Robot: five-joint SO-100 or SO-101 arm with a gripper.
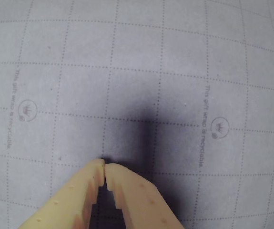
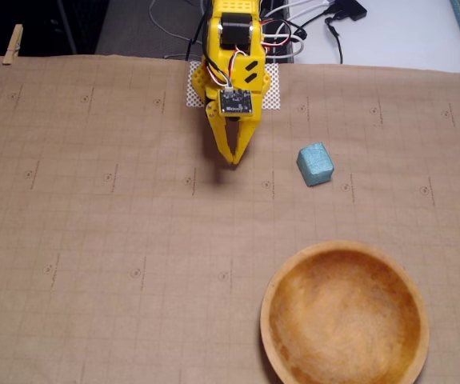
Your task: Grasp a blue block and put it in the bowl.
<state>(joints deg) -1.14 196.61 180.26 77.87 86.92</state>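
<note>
- Blue block: one is counted, set on the paper right of centre in the upper half of the fixed view, apart from everything else. It is nearly cubic, so a long axis cannot be told; its edges are turned slightly askew to the printed grid. It is not seen in the wrist view.
- Bowl: one, wooden, at the lower right of the fixed view, well below the block. Nothing is seen inside it. Its lower rim is cut off by the frame edge.
- Gripper: one, yellow, pointing down-frame at upper centre, left of the block and not touching it. In the wrist view the gripper is seen with its fingertips met and nothing held between them.
- Arm: one; its base is cut off at the top edge.
- Gridded wrapping paper: one sheet, brown, covering the table; its small print is barely legible.
- Clothespins: two, at the upper corners.
</note>
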